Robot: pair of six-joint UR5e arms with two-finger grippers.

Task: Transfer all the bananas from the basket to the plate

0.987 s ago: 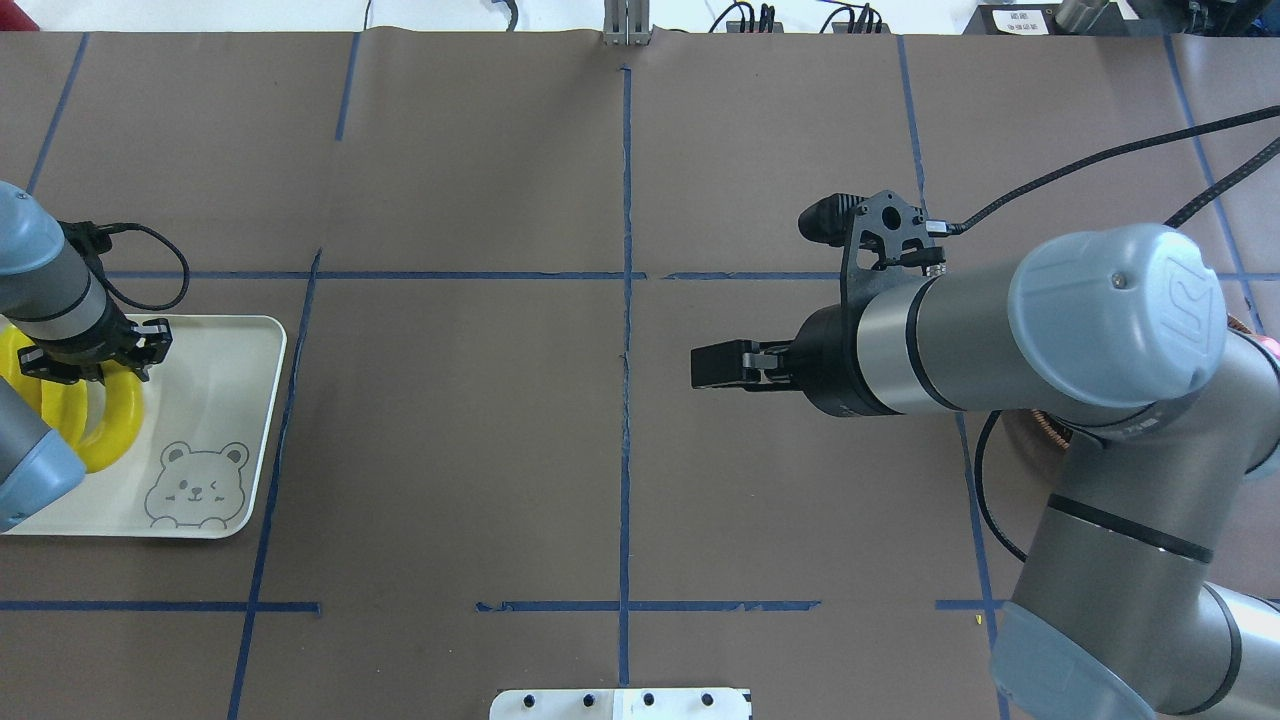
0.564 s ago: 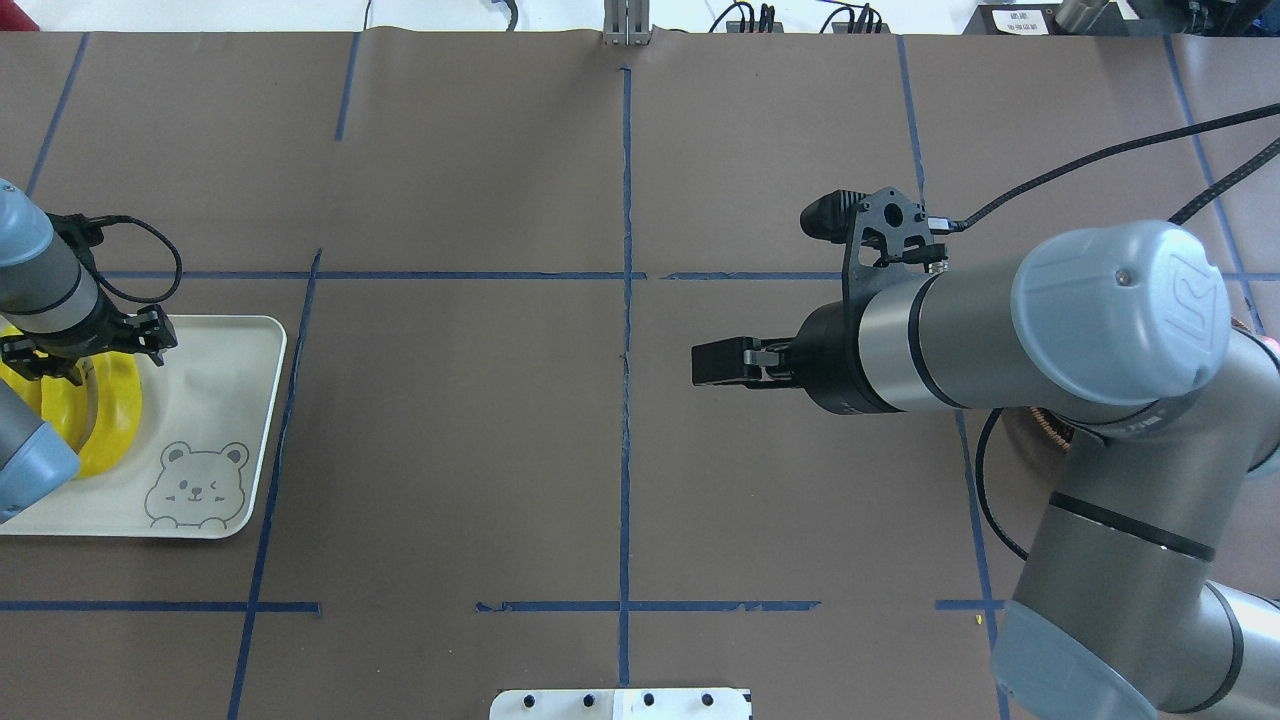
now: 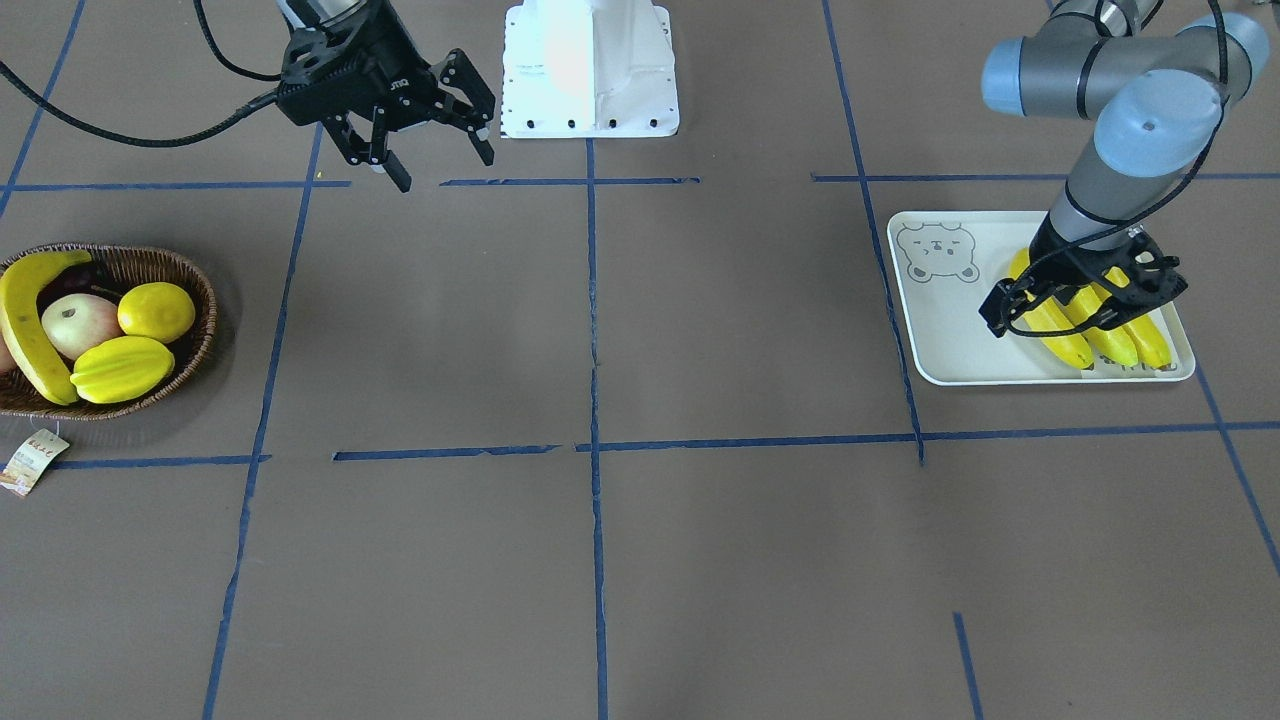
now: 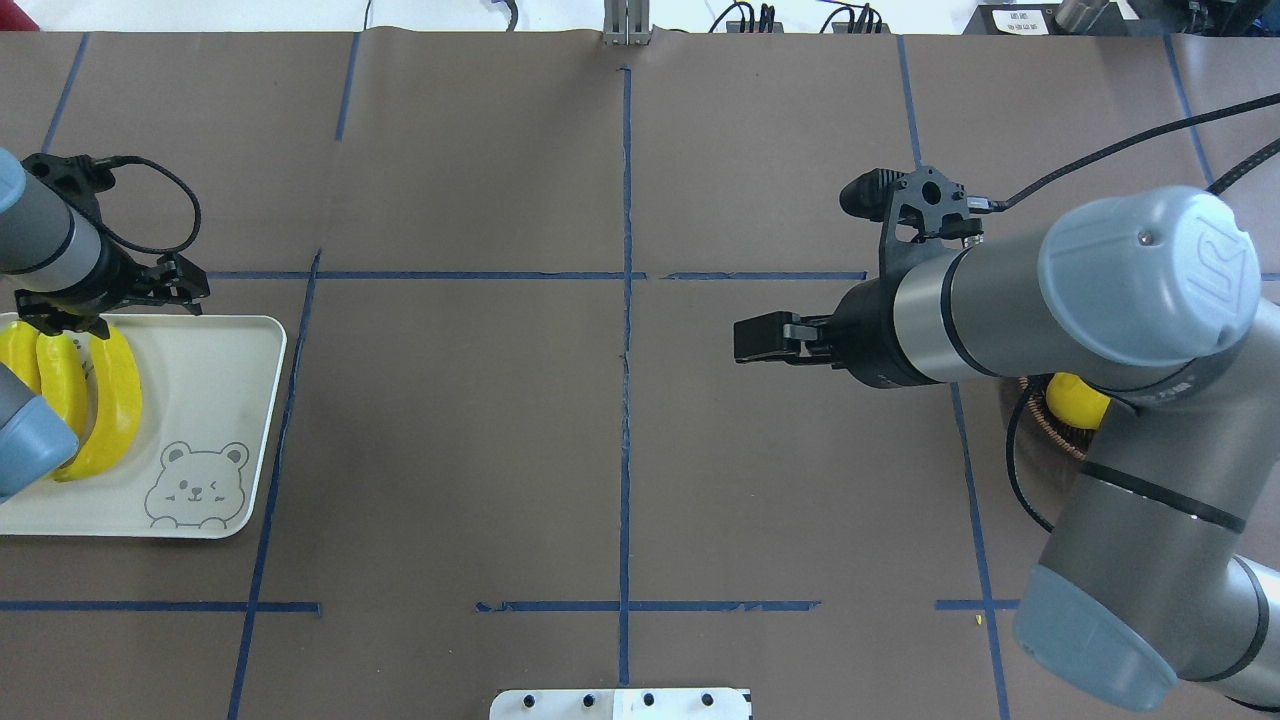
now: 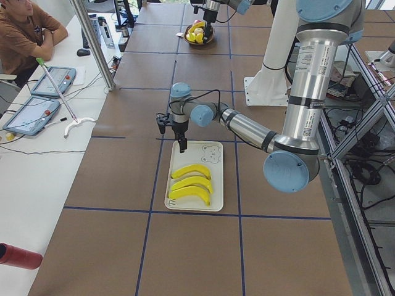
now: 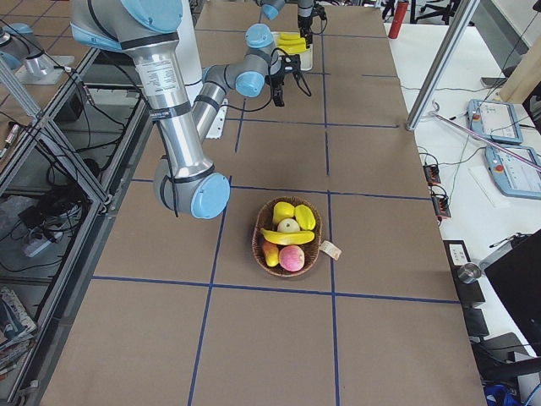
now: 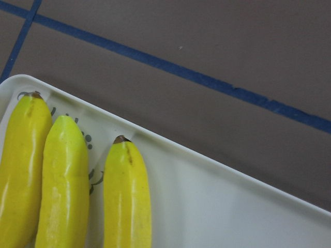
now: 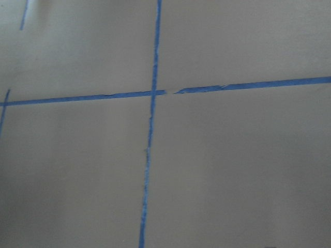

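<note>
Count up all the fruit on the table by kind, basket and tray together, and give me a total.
Bananas: 4 (3 on the plate, 1 in the basket)
Lemon: 1
Starfruit: 1
Other fruit in the basket, kind unclear: 3
Total: 9 visible

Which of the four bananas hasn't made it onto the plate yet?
The banana lying along the inside edge of the basket, beside the apple and starfruit. The other three bananas lie side by side on the plate.

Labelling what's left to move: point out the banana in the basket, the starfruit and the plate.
banana (image 3: 22, 325): exterior front-facing view, middle of its curved body.
starfruit (image 3: 122, 368): exterior front-facing view, its middle ridge.
plate (image 3: 950, 325): exterior front-facing view, bare surface.
</note>
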